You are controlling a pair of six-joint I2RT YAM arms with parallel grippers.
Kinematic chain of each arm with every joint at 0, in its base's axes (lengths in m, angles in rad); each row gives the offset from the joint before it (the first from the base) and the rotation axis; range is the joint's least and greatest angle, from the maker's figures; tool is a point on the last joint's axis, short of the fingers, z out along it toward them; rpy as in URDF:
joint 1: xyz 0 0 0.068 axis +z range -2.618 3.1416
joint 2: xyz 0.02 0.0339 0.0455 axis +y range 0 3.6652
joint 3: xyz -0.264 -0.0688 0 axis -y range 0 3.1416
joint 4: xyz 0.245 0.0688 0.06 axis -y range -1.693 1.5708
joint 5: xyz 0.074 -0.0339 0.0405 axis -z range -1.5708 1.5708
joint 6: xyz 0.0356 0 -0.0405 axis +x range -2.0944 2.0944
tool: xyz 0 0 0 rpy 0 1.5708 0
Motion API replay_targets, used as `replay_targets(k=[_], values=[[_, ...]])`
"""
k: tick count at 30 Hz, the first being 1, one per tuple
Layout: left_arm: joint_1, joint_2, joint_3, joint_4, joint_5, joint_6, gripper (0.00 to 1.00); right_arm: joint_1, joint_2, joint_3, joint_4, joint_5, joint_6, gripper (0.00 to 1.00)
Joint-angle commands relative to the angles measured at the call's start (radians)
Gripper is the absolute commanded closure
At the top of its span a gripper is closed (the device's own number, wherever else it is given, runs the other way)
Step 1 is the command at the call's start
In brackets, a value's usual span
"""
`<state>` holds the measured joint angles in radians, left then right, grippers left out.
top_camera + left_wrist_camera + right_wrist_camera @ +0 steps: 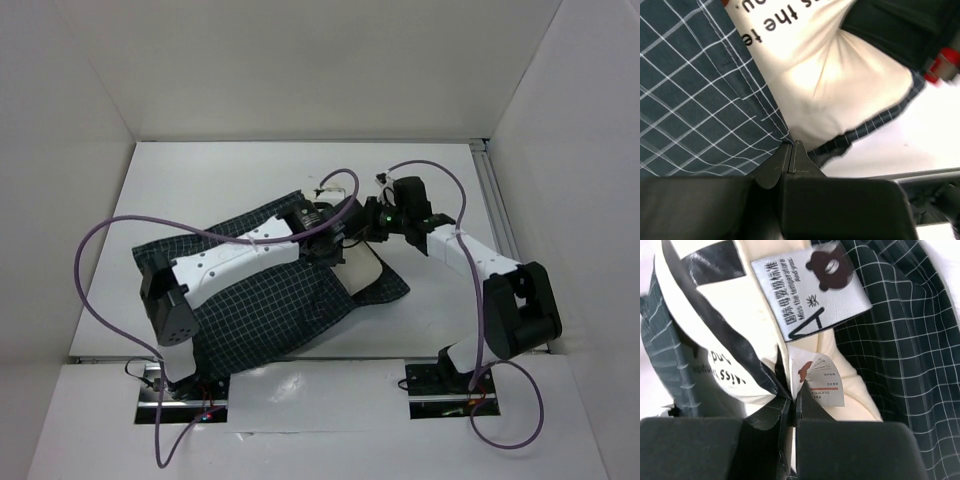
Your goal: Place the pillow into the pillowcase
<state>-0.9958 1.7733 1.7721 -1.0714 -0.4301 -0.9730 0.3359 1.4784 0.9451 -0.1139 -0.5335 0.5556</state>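
Both pinched shut — left gripper [792,150] on pillowcase [690,100] hem, right gripper [792,396] on pillow [840,80]

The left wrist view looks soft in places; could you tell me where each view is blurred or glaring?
Left wrist: red part at upper right smeared, pillow glaring. Right wrist: sewn label sharp, right claw featureless black. Top external: evenly lit.

White table [200,190] — matte, boxed in by plain white panels: back wall [300,70], left wall [50,200], right wall [575,130]. Aluminium rail [497,215] runs along the table's right edge — from the far corner toward the near side.
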Motion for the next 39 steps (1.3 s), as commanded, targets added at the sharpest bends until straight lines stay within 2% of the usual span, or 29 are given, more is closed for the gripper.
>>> replay_targets(k=[1, 6, 11, 13, 16, 21, 22, 23, 24, 25, 26, 27, 29, 30, 31, 32, 35, 39], values=[[0.037, 0.064, 0.039, -0.012, 0.036, 0.010, 1.00, 0.009, -0.098, -0.037, 0.126, -0.049, 0.035, 1.00], [0.089, 0.095, 0.073, -0.012, 0.045, 0.033, 1.00, 0.031, -0.153, -0.124, 0.169, -0.049, 0.073, 1.00], [0.137, 0.143, 0.237, -0.001, 0.045, 0.134, 1.00, 0.110, -0.214, -0.210, 0.223, 0.008, 0.160, 1.00], [0.147, 0.167, 0.228, 0.056, 0.036, 0.163, 1.00, 0.123, -0.225, -0.236, 0.267, 0.036, 0.193, 1.00], [0.157, 0.196, 0.213, 0.045, 0.048, 0.163, 1.00, 0.150, -0.216, -0.272, 0.299, 0.073, 0.214, 1.00], [0.157, 0.178, 0.178, 0.054, 0.060, 0.167, 1.00, 0.231, -0.094, -0.264, 0.312, 0.096, 0.224, 1.00], [0.157, 0.178, 0.168, 0.054, 0.074, 0.177, 0.97, 0.241, -0.083, -0.250, 0.292, 0.096, 0.224, 1.00], [0.157, 0.178, 0.168, 0.054, 0.086, 0.186, 0.72, 0.241, -0.082, -0.250, 0.275, 0.096, 0.224, 0.97], [0.157, 0.167, 0.149, 0.027, 0.087, 0.186, 0.48, 0.241, -0.095, -0.238, 0.251, 0.131, 0.210, 0.84], [0.157, 0.146, 0.135, 0.016, 0.087, 0.186, 0.30, 0.232, -0.119, -0.226, 0.167, 0.160, 0.201, 0.64], [0.146, 0.129, 0.116, 0.016, 0.077, 0.186, 0.23, 0.221, -0.147, -0.226, 0.116, 0.196, 0.190, 0.31], [0.135, 0.111, 0.074, 0.007, 0.068, 0.172, 0.15, 0.207, -0.211, -0.214, 0.059, 0.269, 0.163, 0.22], [0.106, 0.057, 0.030, 0.019, 0.045, 0.172, 0.12, 0.160, -0.277, -0.204, -0.103, 0.338, 0.129, 0.11], [0.067, 0.057, -0.003, 0.036, 0.012, 0.172, 0.12, 0.146, -0.309, -0.204, -0.156, 0.371, 0.112, 0.02], [0.048, 0.048, -0.017, 0.045, 0.011, 0.201, 0.11, 0.123, -0.367, -0.204, -0.203, 0.433, 0.103, 0.01], [0.031, 0.060, -0.032, 0.054, -0.007, 0.210, 0.09, 0.111, -0.397, -0.218, -0.278, 0.455, 0.102, 0.01], [-0.007, 0.095, -0.077, 0.054, -0.032, 0.252, 0.05, 0.081, -0.509, -0.272, -0.366, 0.507, 0.133, 0.01], [-0.040, 0.120, -0.115, 0.079, -0.059, 0.310, 0.00, 0.061, -0.616, -0.339, -0.417, 0.538, 0.168, 0.01]])
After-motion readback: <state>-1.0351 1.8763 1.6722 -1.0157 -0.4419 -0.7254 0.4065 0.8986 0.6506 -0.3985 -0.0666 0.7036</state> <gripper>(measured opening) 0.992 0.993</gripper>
